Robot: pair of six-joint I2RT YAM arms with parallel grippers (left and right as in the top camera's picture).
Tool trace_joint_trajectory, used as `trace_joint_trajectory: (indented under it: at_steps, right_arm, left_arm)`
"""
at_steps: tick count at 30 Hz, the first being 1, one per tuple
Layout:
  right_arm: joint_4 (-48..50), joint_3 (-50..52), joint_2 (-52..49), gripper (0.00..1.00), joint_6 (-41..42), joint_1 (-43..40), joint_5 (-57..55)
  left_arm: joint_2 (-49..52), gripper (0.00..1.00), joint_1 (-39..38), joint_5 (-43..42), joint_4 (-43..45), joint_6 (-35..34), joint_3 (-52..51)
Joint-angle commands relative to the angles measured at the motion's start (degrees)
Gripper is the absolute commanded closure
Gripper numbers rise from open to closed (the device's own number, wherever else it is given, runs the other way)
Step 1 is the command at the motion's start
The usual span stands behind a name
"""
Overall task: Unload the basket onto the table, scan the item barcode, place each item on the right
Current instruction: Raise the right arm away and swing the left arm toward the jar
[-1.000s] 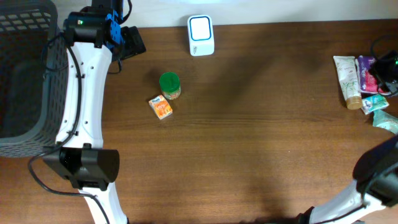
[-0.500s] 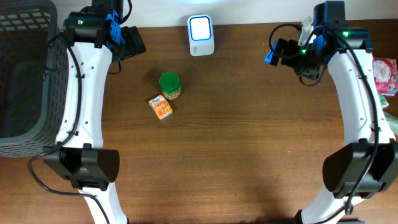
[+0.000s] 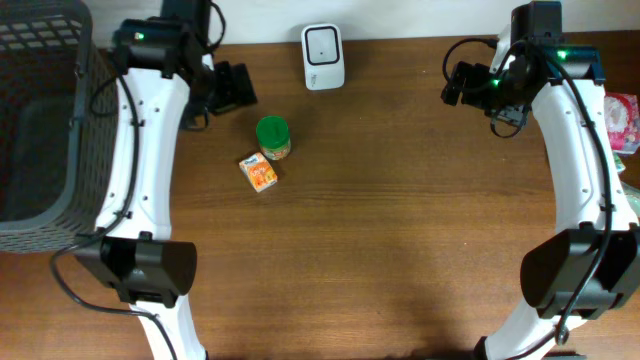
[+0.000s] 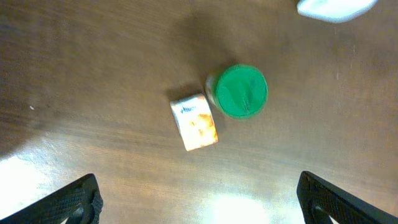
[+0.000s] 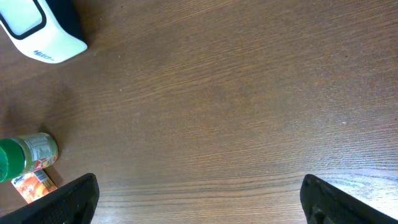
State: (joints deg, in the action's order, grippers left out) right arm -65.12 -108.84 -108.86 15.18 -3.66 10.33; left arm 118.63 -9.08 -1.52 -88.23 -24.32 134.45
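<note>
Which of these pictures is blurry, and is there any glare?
Left wrist view: soft, the green-lidded jar and small box fuzzy, bright glare on the table along the bottom edge. Right wrist view: crisp wood grain. Overhead view: evenly lit.

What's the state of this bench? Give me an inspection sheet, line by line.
Surface: brown wooden table, no spills seen.
Job's things: white scanner at the far edge; green-lidded jar and small orange box side by side.
Clutter: pink packet at the right edge.
Grippers: left claw open, empty, near the jar; right claw open, empty.
Cables: black lead along the left arm.
Surroundings: dark mesh basket at the left.
</note>
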Motion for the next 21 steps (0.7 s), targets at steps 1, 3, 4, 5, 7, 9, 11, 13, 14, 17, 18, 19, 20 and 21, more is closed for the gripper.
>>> trace_joint_trajectory:
  at_steps: [1, 3, 4, 5, 7, 9, 11, 13, 14, 17, 18, 19, 20, 21]
  right_arm:
    - [0.0, 0.0, -0.5, 0.01, -0.2, -0.1, -0.9]
    - [0.0, 0.0, -0.5, 0.01, -0.2, -0.1, -0.9]
    - [0.0, 0.0, -0.5, 0.01, -0.2, -0.1, -0.9]
    - [0.0, 0.0, -0.5, 0.01, -0.2, -0.1, -0.9]
    - [0.0, 0.0, -0.5, 0.01, -0.2, -0.1, -0.9]
    - [0.0, 0.0, -0.5, 0.01, -0.2, -0.1, -0.9]
    - [0.0, 0.0, -0.5, 0.01, -0.2, -0.1, -0.9]
    - [0.0, 0.0, -0.5, 0.01, -0.2, -0.1, -0.9]
    - [0.0, 0.0, -0.5, 0.01, -0.2, -0.1, -0.9]
    - [0.0, 0.0, -0.5, 0.01, -0.2, -0.1, -0.9]
    - [0.0, 0.0, -0.5, 0.01, -0.2, -0.1, -0.9]
    - [0.0, 0.0, -0.5, 0.01, -0.2, -0.1, -0.9]
    - [0.0, 0.0, -0.5, 0.01, -0.2, -0.1, -0.9]
    - [0.0, 0.0, -0.5, 0.01, -0.2, -0.1, -0.9]
  left_arm:
    - [3.0, 0.01, -2.4, -1.7, -0.7, 2.2, -2.5]
    - [4.2, 0.01, -3.3, -2.1, 3.1, 6.8, -4.3]
    - [4.8, 0.01, -3.7, -2.4, 4.9, 9.0, -4.6]
    - [5.6, 0.01, -4.1, -2.3, 7.4, 10.1, -4.7]
    - [7.0, 0.01, -4.3, -2.3, 12.8, 10.2, -4.7]
    - [8.0, 0.01, -4.3, -2.1, 18.6, 12.3, -4.7]
    - [9.2, 0.01, -4.3, -2.1, 23.6, 12.5, -4.7]
    - [10.3, 0.01, -4.4, -2.1, 24.7, 12.5, -4.7]
    - [11.4, 0.01, -4.4, -2.2, 24.7, 12.5, -4.7]
    - [15.7, 0.01, -4.8, -2.2, 23.7, 12.5, -4.7]
    - [16.7, 0.01, -5.0, -2.2, 23.7, 13.9, -4.7]
    - [17.2, 0.01, -5.2, -2.2, 23.7, 14.9, -4.7]
    - [17.4, 0.01, -5.4, -2.2, 23.7, 15.0, -4.7]
    - [17.4, 0.01, -5.6, -2.3, 23.7, 15.0, -4.7]
